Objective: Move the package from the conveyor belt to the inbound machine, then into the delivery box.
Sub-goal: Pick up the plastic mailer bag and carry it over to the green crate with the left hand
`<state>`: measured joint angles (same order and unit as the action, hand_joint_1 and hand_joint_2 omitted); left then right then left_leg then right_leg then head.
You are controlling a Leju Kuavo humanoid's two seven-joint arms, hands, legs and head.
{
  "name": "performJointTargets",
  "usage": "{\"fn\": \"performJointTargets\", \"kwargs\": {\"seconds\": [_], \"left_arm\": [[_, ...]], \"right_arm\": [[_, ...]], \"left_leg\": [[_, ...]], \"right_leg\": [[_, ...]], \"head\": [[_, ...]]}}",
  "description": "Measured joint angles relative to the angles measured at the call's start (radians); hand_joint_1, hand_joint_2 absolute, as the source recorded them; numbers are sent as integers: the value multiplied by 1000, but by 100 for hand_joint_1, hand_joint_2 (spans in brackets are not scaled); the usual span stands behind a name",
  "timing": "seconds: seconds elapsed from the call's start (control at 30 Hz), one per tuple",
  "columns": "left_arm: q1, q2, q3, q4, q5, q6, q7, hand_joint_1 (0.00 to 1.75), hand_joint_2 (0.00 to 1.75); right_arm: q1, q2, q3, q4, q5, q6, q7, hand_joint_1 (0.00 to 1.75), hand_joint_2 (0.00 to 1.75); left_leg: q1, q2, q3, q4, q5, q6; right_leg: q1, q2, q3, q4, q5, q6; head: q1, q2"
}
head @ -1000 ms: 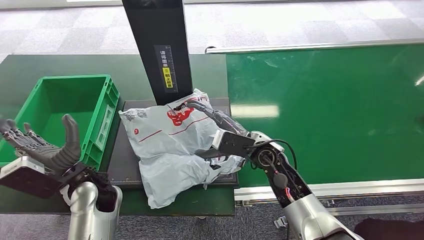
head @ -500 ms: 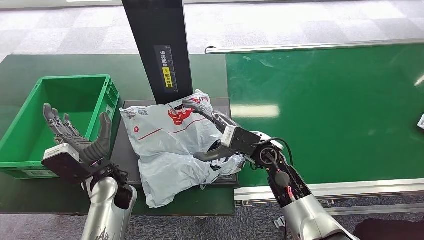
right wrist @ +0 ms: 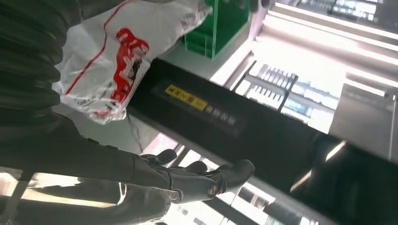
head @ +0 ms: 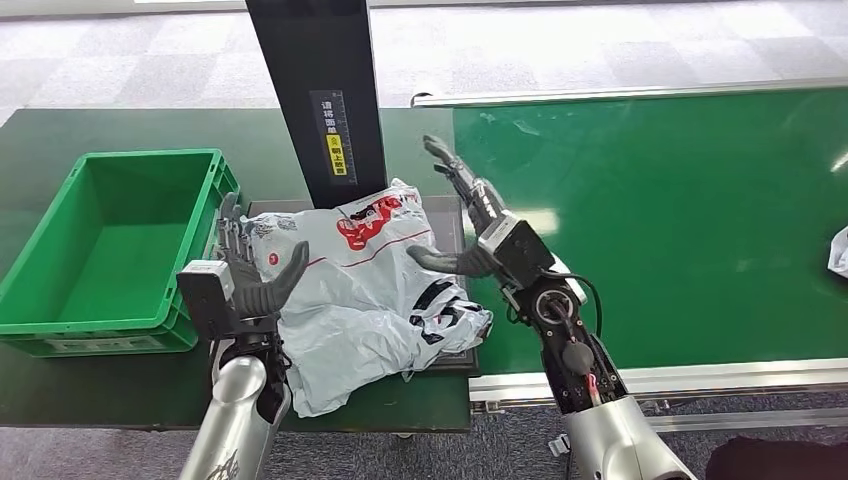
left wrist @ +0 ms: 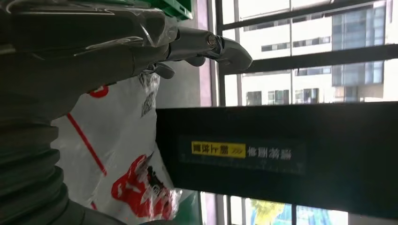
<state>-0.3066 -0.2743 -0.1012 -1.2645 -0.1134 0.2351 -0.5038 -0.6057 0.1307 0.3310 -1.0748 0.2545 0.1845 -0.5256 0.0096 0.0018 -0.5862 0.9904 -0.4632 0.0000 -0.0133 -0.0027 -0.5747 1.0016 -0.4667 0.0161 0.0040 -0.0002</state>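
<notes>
Head view: the package (head: 350,290), a crumpled pale grey plastic mailer printed with a red logo and a red line, lies on the dark platform of the inbound machine (head: 448,215), its near corner hanging over the platform's front edge onto the green table (head: 130,130). The machine's black upright post (head: 315,90) rises at the platform's far edge and carries a label of small white characters above a yellow strip, too small to read. The left hand (head: 250,275) stands at the package's left edge, fingers spread and upright, thumb held open above the plastic, gripping nothing. The right hand (head: 470,215) is raised over the platform's right edge, fingers apart and pointing away, thumb reaching toward the package, empty. The green delivery box (head: 70,320) sits just left of the platform, the green conveyor belt (head: 680,220) to its right. Left wrist view: the left hand's fingers (left wrist: 206,44) are extended above the package (left wrist: 122,159), beside the post (left wrist: 281,154) and its yellow label. Right wrist view: the right hand's fingers (right wrist: 202,180) are open, apart from the package (right wrist: 117,51).
</notes>
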Motion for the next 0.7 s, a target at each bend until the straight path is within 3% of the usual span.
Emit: {"fn": "performJointTargets", "kwargs": {"seconds": [0.17,0.7], "left_arm": [[-28,9,-37,62,-85,-56,27,0,175],[-44,12,-56,123,-97,-87,39,0,175]], "right_arm": [[10,14,-94,-7,-121,-9,74,0,175],[19,28,-157,-7,-141,-8,87,0,175]], "left_leg": [[0,0,0,0,0,0],[0,0,0,0,0,0]], "right_leg": [[0,0,0,0,0,0],[0,0,0,0,0,0]], "head": [[0,0],[0,0]]}}
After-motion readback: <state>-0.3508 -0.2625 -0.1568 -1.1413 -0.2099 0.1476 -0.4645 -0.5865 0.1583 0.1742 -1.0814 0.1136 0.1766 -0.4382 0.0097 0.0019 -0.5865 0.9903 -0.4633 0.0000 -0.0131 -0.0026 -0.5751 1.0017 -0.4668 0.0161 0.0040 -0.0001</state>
